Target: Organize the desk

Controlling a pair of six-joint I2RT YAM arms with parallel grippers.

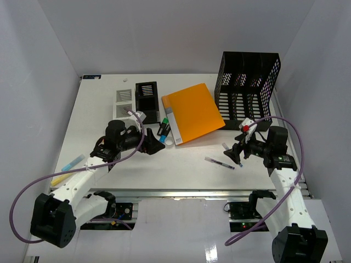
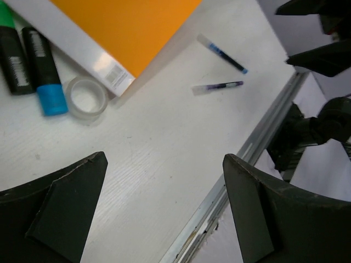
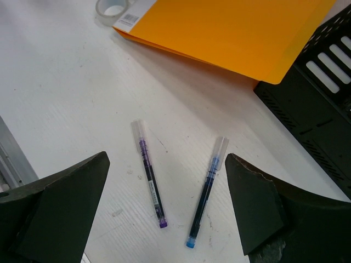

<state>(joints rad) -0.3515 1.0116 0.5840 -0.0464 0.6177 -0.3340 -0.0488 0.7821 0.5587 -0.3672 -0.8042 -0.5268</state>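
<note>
Tabletop (image 1: 181,172), large, flat, rectangular and matte white, lay inside plain white walls, with one metal rail (image 1: 181,193) running along its front edge above the two arm bases. Its surface showed a faint grain and a few small scuffs in the wrist views.

One tall black perforated file rack (image 1: 249,82) stood at the back right corner. One orange plastic folder (image 1: 192,112), smooth, flat and rectangular with a white spine strip and a barcode label, lay at an angle in the middle, its right corner just beside the rack.

Two small slotted desk boxes stood side by side at the back left: a black box (image 1: 146,97) and a white box (image 1: 124,101).

The left gripper (image 2: 164,160) hung over bare tabletop left of centre, its dark wedge-shaped fingers spread wide and holding nothing. The right gripper (image 3: 167,160) was likewise spread wide and empty, poised above the pens near the front right.

Two chunky black highlighters lay parallel beside the folder's spine: a green-capped highlighter (image 2: 11,60) and a blue-capped highlighter (image 2: 41,71). One clear tape roll (image 2: 86,97), a small ring, sat just beside the blue cap and the folder's corner.

Two slim, clear-barrelled pens lay apart on the tabletop, a purple pen (image 3: 149,175) and a blue pen (image 3: 207,189).
</note>
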